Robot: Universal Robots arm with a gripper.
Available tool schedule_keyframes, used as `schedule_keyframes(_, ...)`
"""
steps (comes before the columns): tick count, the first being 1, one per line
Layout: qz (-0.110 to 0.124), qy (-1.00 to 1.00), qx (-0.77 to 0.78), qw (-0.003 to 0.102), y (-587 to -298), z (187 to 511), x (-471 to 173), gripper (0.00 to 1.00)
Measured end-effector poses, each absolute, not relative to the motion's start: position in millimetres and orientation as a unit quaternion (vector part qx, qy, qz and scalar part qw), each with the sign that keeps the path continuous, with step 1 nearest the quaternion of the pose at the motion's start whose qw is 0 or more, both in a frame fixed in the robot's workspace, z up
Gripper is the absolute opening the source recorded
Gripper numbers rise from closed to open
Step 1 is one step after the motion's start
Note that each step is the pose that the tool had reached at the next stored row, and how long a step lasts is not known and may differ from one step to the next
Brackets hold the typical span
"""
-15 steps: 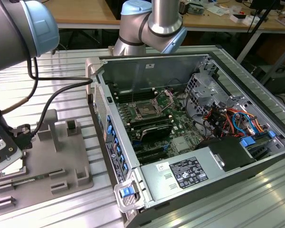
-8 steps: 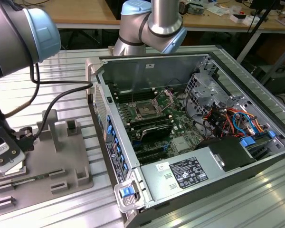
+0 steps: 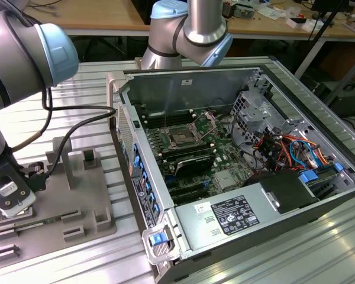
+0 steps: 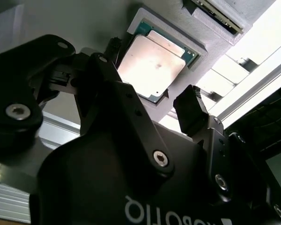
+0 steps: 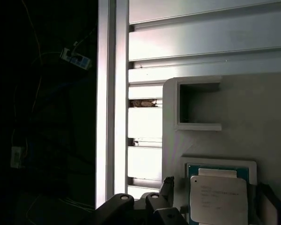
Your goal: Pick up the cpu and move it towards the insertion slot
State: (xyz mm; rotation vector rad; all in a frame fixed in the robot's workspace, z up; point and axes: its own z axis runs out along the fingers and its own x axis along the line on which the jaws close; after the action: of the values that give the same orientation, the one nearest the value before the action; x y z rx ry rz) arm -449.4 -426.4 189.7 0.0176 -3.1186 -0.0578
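The cpu (image 4: 150, 65) is a small square chip with a pale metal top, lying flat in a recess of the grey tray (image 3: 83, 207). In the first wrist view the cpu (image 5: 218, 199) sits in the same recess. My gripper (image 4: 152, 82) hangs just above it, open, with one black finger (image 4: 111, 50) on each side and a gap to the chip's edges. In the exterior view the gripper (image 3: 12, 201) is low over the tray at the far left. The insertion slot (image 3: 182, 137) is the metal-framed socket on the motherboard inside the open case.
The open computer case (image 3: 130, 118) stands to the exterior view's right of the tray, its side wall between tray and socket. Inside are a power supply (image 3: 225, 216), cable bundles (image 3: 284, 148) and black memory slots (image 3: 189, 163). The slatted aluminium table's edge (image 5: 112, 117) runs close by the tray.
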Motion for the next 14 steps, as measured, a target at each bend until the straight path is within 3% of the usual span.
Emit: schedule_keyframes(14, -0.015, -1.0, 0.006, 0.01, -427.2, 185.0, -447.5, 0.74)
